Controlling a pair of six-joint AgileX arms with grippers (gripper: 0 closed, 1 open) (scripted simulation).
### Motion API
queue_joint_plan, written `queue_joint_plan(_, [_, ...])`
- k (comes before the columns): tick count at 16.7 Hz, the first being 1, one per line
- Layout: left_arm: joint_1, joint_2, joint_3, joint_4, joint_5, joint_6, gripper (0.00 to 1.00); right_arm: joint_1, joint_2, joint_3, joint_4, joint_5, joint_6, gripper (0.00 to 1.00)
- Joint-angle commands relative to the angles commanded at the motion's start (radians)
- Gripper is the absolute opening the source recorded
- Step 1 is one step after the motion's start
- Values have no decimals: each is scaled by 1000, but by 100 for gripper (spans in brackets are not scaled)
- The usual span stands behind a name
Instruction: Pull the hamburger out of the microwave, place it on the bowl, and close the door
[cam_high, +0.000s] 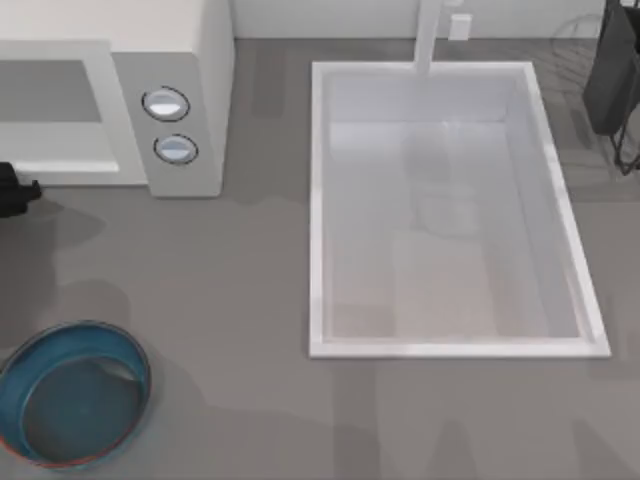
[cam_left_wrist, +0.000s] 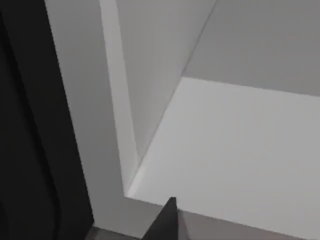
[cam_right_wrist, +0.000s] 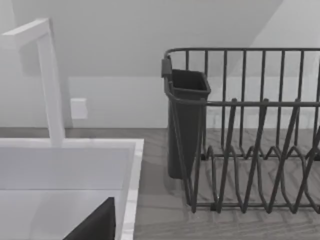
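Cream-white hamburger first: I cannot tell where it lies. The bowl (cam_high: 75, 400), at the near left of the table, holds nothing. The part of the microwave (cam_high: 185, 60) cavity floor (cam_left_wrist: 235, 150) that the left wrist view looks into is bare white. So I judge that the first step, taking the hamburger out, is not yet done, and placing it on the bowl and closing the door are both still left.

The microwave stands at the far left, with its two round dials (cam_high: 166, 103) facing the near edge of the table. Since the left wrist camera sees straight into the cavity, I judge the door is open, though I cannot make out the door panel itself.

The left gripper (cam_high: 12, 190) is at the left edge of the table, just in front of the microwave opening. Whether it is released or clenched I cannot tell.

The right gripper (cam_right_wrist: 97, 225) is parked by the sink (cam_high: 320, 200), facing the dish rack (cam_right_wrist: 250, 150). Its state I also cannot tell.
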Motion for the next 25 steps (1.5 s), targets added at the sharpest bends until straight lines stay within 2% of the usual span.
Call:
queue_joint_plan(4, [44, -80, -271, 180, 40, 13, 0, 0, 0, 0, 0, 0, 0, 100])
queue_joint_plan(7, [66, -125, -396, 274, 62, 20, 0, 0, 0, 0, 0, 0, 0, 100])
queue_joint_plan(14, [68, -136, -424, 298, 66, 23, 0, 0, 0, 0, 0, 0, 0, 100])
queue_joint_plan(18, [68, -233, -413, 200, 65, 23, 0, 0, 0, 0, 0, 0, 0, 100])
queue_joint_plan(25, [69, -571, -389, -175, 61, 24, 0, 0, 0, 0, 0, 0, 0, 100])
